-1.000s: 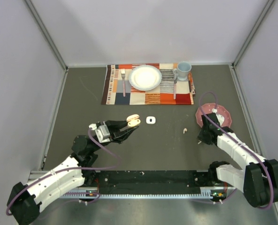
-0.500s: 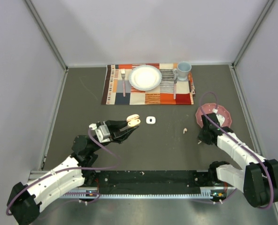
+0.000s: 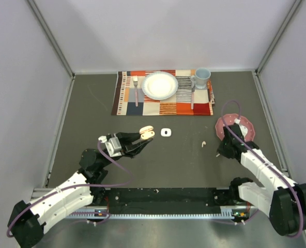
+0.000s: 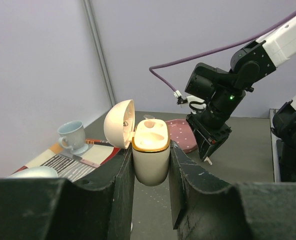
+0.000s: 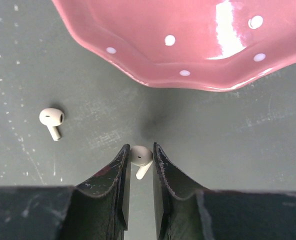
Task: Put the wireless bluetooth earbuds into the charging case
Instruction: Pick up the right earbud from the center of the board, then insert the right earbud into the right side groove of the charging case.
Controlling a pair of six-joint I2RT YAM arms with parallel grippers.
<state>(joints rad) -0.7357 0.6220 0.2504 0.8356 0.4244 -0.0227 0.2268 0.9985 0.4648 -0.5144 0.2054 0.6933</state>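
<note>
The left tool [image 4: 151, 167] clamps the open charging case [image 4: 150, 147] upright, seemingly presenting its sockets to the earbud [image 5: 141, 156] pinched in the right tool [image 5: 140, 150] below the pink dish [image 5: 188, 45].

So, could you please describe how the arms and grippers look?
The left arm and right arm have white links, black joints and a looping purple cable each. The left gripper and right gripper are black, with two tapered fingers. A green light glows on the right wrist.
</note>
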